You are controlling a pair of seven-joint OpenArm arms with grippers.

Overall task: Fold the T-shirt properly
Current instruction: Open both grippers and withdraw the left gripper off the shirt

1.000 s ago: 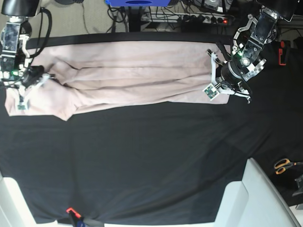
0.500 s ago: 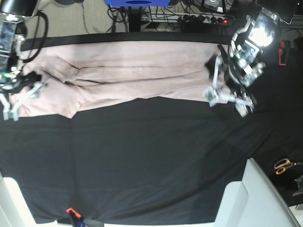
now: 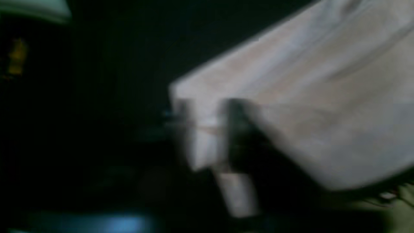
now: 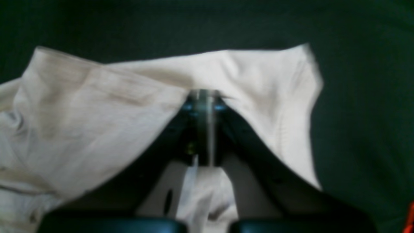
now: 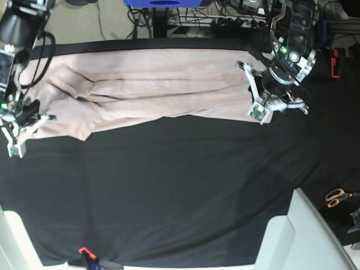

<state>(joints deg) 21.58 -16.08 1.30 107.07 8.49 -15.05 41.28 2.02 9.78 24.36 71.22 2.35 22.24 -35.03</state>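
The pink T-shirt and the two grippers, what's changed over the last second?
The left gripper opened and the right one closed. The right gripper slid toward the near corner and is pinching the T-shirt there; the left gripper, partly open at the opposite end, rose, and its wrist view is too blurred to confirm a grip. The T-shirt's near edge pulled back slightly. It still lies as a long band on the black cloth.

left arm (image 5: 292,39): black links, white brackets, green LED lit | right arm (image 5: 14,62): black housing, black cable looped alongside, white finger frames
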